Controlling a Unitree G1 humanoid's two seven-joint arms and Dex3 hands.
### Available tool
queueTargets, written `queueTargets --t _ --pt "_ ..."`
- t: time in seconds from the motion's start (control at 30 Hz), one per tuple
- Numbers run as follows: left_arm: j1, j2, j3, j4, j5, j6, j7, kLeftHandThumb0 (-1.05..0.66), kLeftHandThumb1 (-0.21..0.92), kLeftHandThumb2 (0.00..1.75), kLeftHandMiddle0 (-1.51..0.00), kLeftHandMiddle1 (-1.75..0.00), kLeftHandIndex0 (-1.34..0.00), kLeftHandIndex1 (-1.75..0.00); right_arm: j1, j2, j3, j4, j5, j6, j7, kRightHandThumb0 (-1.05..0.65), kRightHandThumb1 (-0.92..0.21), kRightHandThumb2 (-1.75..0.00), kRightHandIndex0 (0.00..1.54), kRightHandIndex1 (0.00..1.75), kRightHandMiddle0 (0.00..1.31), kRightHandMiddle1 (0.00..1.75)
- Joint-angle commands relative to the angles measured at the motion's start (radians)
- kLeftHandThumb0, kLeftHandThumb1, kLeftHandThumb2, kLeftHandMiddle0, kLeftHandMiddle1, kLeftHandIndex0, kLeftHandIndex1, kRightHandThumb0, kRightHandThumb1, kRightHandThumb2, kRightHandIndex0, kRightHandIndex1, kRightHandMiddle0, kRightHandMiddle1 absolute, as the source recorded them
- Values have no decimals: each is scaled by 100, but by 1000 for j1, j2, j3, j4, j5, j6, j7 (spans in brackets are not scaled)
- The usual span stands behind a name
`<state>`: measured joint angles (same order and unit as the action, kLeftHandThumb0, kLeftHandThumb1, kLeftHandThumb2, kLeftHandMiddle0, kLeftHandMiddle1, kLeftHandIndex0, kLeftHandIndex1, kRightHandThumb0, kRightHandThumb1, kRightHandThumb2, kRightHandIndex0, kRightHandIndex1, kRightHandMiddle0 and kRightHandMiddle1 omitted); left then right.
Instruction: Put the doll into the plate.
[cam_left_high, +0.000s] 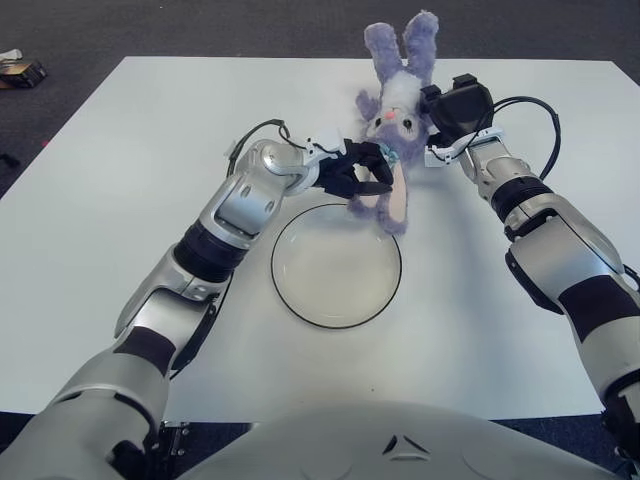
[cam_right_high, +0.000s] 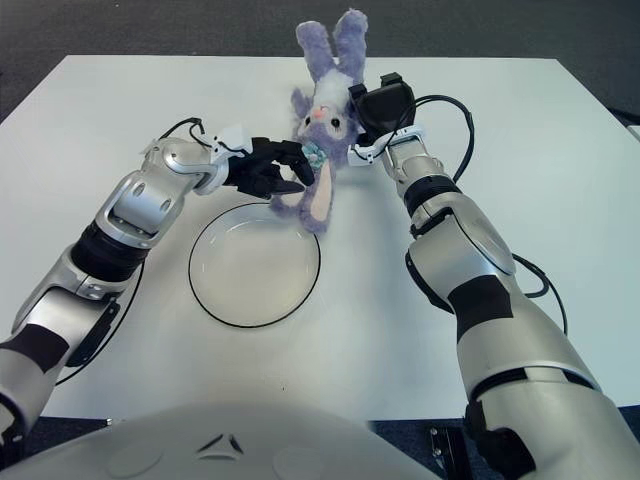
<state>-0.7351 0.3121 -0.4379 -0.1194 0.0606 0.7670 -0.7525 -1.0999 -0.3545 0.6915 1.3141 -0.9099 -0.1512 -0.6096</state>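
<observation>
A purple plush bunny doll (cam_left_high: 394, 112) with a pale belly hangs upside down between my two hands, legs pointing away from me. Its ears dangle just over the far rim of the plate (cam_left_high: 274, 266), a white round dish with a dark edge lying in the middle of the table with nothing in it. From the left side, my left hand (cam_left_high: 361, 172) has its black fingers curled at the doll's ears. My right hand (cam_right_high: 378, 106) presses against the doll's head and arm from the right, fingers closed on it.
The white table (cam_left_high: 140, 130) stretches wide to the left and right of the plate. A small dark object (cam_left_high: 20, 70) lies on the floor beyond the table's far left corner. A black cable (cam_left_high: 545, 120) loops off my right wrist.
</observation>
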Motion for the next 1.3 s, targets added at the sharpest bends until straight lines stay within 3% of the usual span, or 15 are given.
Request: queueTargets --t 0.0,0.07,0.13,0.23,0.3,0.43,0.77,1.0,1.1,1.27 --pt "-3 9 4 -8 -6 8 -1 -50 92 25 -41 -147 -24 -142 18 -8 -10 -5 14 -7 11 0 -44 -104 50 174 60 134" --pt "-5 11 8 -5 -10 9 -1 -50 92 25 -41 -147 -24 -142 31 -12 -31 -23 36 -7 15 0 -44 -104 51 174 60 134" --pt "-8 11 14 3 -14 7 1 -49 92 24 -41 -146 -24 -140 50 -19 -63 -51 67 -6 22 0 -50 -89 57 163 62 124" --pt "-8 9 19 15 -11 -1 13 -49 92 24 -42 -143 -25 -137 79 -32 -102 -97 105 -10 37 0 -62 -64 64 148 66 109" --pt "-7 7 20 24 -6 -10 25 -48 92 24 -43 -142 -25 -136 102 -44 -131 -136 133 -11 50 0 -74 -35 73 131 72 98" --pt "-8 6 13 45 5 -30 41 -47 92 23 -42 -144 -25 -136 147 -66 -169 -218 161 -5 75 0 -84 -11 81 118 77 89" --pt "-17 3 4 94 17 -64 53 -47 92 22 -37 -153 -24 -135 280 -121 -271 -508 213 100 229 0 -87 -3 87 110 80 84" --pt "-16 7 9 104 18 -77 50 -47 92 23 -36 -154 -22 -134 426 -152 -406 -820 301 241 399 0 -86 -1 90 106 82 83" --pt "-15 8 10 104 18 -79 51 -47 92 23 -35 -154 -22 -134 471 -154 -456 -926 341 305 480 0 -85 -1 95 98 86 79" --pt "-12 9 9 99 22 -78 55 -46 92 23 -35 -155 -22 -135 520 -140 -545 -1062 431 431 619 0 -84 -1 101 86 83 87"
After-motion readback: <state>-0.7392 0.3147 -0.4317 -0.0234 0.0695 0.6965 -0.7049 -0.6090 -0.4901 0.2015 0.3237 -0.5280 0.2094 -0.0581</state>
